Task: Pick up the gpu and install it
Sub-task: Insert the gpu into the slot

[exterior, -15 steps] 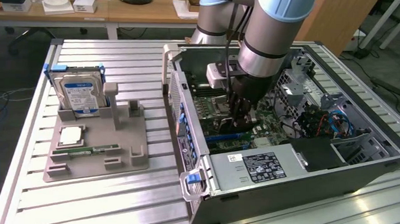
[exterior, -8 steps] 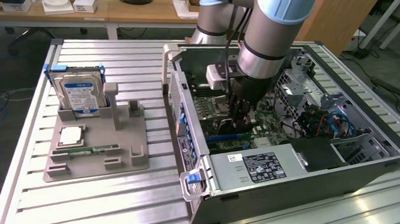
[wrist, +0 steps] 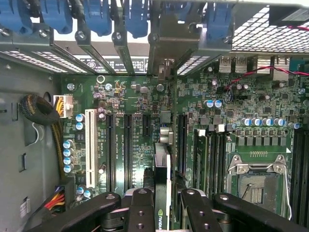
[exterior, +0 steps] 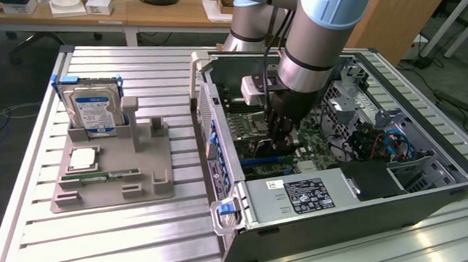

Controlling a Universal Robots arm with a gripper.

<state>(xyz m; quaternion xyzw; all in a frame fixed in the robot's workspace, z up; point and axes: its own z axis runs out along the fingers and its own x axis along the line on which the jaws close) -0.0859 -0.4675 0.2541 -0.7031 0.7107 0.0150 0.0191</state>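
A silver slatted aluminium table [exterior: 141,66] carries everything. On it, toward the exterior view's right, a dark grey metal computer case [exterior: 358,209] lies on its side with its side panel off. The grey-and-blue robot arm [exterior: 323,33] reaches down into the case from above. Inside the case lies a green circuit motherboard [wrist: 135,96], with long black expansion slots, 1 white slot [wrist: 90,145] and a silver processor socket [wrist: 256,186]. A row of blue plastic slot latches [wrist: 99,17] runs along the rear wall of the case.

On the exterior view's left, well apart from the case, a grey moulded parts tray [exterior: 148,162] rests on the table. A blue-and-white labelled hard drive [exterior: 93,111] stands upright in its far corner. Near the tray's front edge lie a square silver processor chip [exterior: 82,159] and, just beside it, a narrow green memory stick [exterior: 107,175].

The black gripper [exterior: 282,136] is low inside the case, close above the motherboard. In the wrist view its 2 black fingers [wrist: 142,208] are drawn in narrow on either side of the gpu [wrist: 162,169], a thin dark expansion card seen edge-on, and grip it. The gpu stands upright between them, its long edge parallel to the black slots. It sits over the board between 2 of those slots; whether its lower edge touches a slot cannot be told.
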